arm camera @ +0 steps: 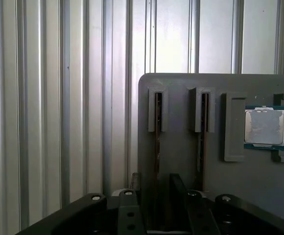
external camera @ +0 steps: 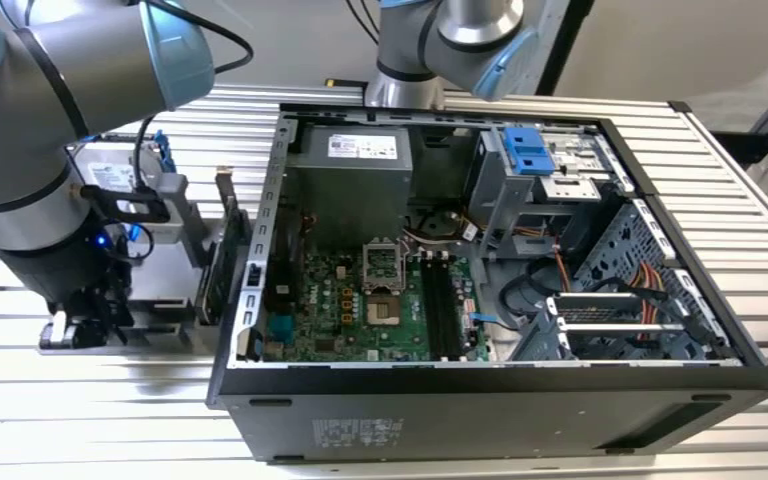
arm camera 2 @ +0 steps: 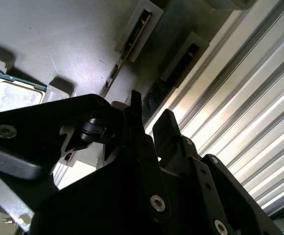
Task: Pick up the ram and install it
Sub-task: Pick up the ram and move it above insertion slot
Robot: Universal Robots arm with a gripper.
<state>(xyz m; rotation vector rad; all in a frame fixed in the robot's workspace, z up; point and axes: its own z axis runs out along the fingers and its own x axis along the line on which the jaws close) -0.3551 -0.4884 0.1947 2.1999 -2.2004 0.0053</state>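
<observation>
A: Exterior view, left of frame. What's there?

B: The arm (external camera: 37, 200) comes down at lower left. Its gripper (external camera: 80, 325) sits low over a grey holder (external camera: 157, 295) on the ribbed counter (external camera: 91, 420).

A: Gripper state?

B: Spread. In the first wrist view the two black fingers (arm camera: 177, 188) stand apart, one on each side of the ram (arm camera: 157, 142). Cannot tell whether either finger touches it.

A: Where does the ram sit?

B: On edge in the holder, in the slot farther from the processor (arm camera: 265, 127). A second stick (arm camera: 201, 142) stands in the slot nearer the processor. In the second wrist view the ram runs straight into the gap between the fingers.

A: Centre and right of the exterior view?

B: An open computer case (external camera: 491, 420) lies on the counter, just beside the holder. The motherboard (external camera: 351, 300) faces up at centre, with long black memory slots (external camera: 440, 305) along its right side. A blue drive bracket (external camera: 534, 150) sits at upper right, well apart from the gripper.
</observation>
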